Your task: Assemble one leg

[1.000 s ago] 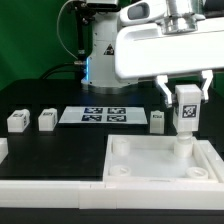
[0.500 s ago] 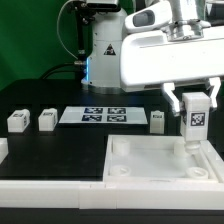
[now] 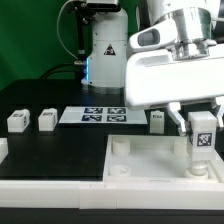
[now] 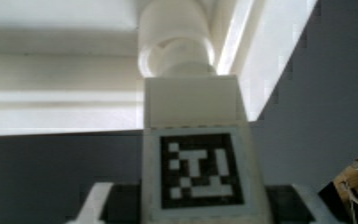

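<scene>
My gripper (image 3: 203, 128) is shut on a white leg (image 3: 203, 140) with a black-and-white tag on its face. It holds the leg upright over the near right corner socket of the large flat white square piece (image 3: 150, 172). In the wrist view the leg (image 4: 201, 150) runs down between my fingers to a round socket (image 4: 176, 50) by the piece's edge. Three other legs lie on the table: two at the exterior view's left (image 3: 16, 121) (image 3: 46, 120) and one (image 3: 157, 121) just behind the square piece.
The marker board (image 3: 94, 116) lies flat behind the square piece. The robot base (image 3: 100, 45) stands at the back. A white block edge (image 3: 3, 150) shows at the exterior view's far left.
My gripper has moved toward the exterior view's right and down with the leg, from above the socket area to low over the near right corner.
</scene>
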You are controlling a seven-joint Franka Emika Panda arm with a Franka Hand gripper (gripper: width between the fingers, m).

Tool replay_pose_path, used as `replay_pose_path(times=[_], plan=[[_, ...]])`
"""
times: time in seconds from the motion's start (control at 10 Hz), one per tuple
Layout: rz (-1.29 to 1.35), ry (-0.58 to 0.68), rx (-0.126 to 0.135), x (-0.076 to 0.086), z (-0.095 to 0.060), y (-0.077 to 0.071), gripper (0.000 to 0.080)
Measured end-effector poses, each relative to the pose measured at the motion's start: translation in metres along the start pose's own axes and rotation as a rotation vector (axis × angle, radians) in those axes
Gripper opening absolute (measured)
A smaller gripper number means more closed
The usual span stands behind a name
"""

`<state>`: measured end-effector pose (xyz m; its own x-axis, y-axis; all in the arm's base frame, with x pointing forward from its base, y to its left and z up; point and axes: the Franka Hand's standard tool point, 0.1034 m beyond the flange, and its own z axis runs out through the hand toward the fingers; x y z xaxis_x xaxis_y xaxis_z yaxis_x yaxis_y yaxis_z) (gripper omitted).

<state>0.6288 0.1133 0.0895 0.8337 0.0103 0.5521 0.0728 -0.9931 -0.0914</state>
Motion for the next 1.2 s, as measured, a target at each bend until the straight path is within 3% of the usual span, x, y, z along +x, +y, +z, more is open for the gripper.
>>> replay_pose_path(times=[0.7,1.1,1.2], plan=[[-0.002,-0.004,-0.003,-0.016,0.012,0.000,0.0294],[0.006,0.017,-0.006,-0.015,0.013,-0.001,0.0294],[0.006,0.007,-0.005,-0.017,0.014,-0.001,0.0361]])
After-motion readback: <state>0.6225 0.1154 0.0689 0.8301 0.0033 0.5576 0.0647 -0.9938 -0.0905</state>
